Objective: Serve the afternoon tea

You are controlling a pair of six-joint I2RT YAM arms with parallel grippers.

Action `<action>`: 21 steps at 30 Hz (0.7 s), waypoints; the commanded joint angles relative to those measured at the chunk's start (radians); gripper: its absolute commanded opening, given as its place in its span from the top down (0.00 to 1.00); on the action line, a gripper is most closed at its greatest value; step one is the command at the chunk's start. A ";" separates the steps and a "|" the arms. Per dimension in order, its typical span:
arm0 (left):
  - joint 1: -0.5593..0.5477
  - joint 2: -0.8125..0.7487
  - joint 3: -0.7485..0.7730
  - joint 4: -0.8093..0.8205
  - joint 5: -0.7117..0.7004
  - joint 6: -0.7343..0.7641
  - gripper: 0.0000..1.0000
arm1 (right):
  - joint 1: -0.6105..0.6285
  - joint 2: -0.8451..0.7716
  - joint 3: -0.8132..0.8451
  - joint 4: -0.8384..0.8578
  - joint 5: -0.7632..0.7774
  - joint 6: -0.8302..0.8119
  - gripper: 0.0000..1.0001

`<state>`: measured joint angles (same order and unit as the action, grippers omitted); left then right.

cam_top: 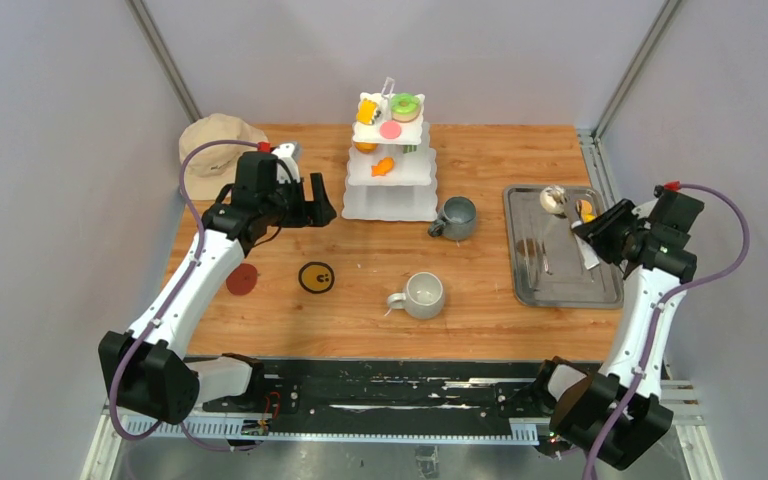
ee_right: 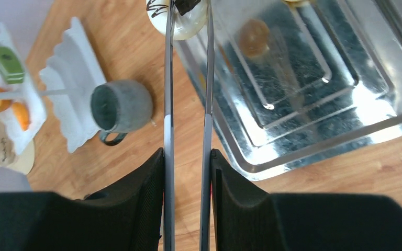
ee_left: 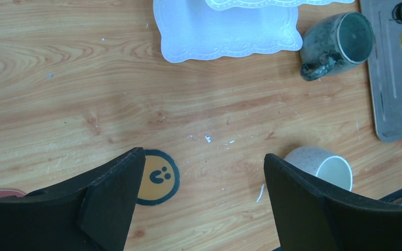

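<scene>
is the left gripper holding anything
No, the left gripper has its jaws wide apart above the wooden table, with nothing between them.

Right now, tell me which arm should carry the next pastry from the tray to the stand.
Right. The right gripper is shut on the tongs, whose tips hold a cream pastry above the steel tray. The left gripper hangs open, empty, far from that tray.
</scene>
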<state>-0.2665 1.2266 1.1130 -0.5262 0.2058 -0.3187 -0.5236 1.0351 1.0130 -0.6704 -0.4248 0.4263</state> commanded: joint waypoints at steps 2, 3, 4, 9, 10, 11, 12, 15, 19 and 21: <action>-0.006 -0.007 0.032 -0.040 -0.069 0.032 0.11 | 0.120 -0.024 0.117 0.014 -0.115 -0.016 1.00; -0.006 -0.006 0.035 -0.045 -0.080 0.029 0.11 | 0.169 -0.025 0.134 0.014 -0.098 -0.021 0.99; -0.006 -0.006 0.036 -0.044 -0.086 0.025 0.11 | 0.212 -0.023 0.154 0.014 -0.085 -0.022 0.99; -0.007 -0.012 0.024 -0.033 -0.091 0.004 0.11 | 0.427 0.005 0.237 0.032 -0.046 -0.013 0.99; -0.007 -0.013 0.023 -0.032 -0.091 -0.003 0.11 | 0.482 0.015 0.247 0.038 -0.036 -0.010 0.99; -0.006 -0.013 0.021 -0.031 -0.090 -0.007 0.11 | 0.522 0.027 0.254 0.046 -0.030 -0.006 0.99; -0.007 -0.014 0.020 -0.030 -0.089 -0.011 0.11 | 0.561 0.042 0.262 0.051 -0.021 -0.003 0.99; -0.006 -0.020 0.019 -0.030 -0.089 -0.011 0.11 | 0.661 0.089 0.274 0.065 0.022 -0.003 1.00; 0.006 -0.028 0.039 -0.057 -0.143 0.023 0.11 | 0.745 0.149 0.285 0.096 0.068 -0.003 0.99; 0.024 -0.030 0.052 -0.069 -0.135 0.032 0.11 | 0.764 0.177 0.290 0.120 0.075 -0.001 1.00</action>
<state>-0.2630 1.2243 1.1149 -0.5735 0.0998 -0.3168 0.1940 1.1805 1.2644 -0.6262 -0.3969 0.4221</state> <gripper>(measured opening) 0.884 0.334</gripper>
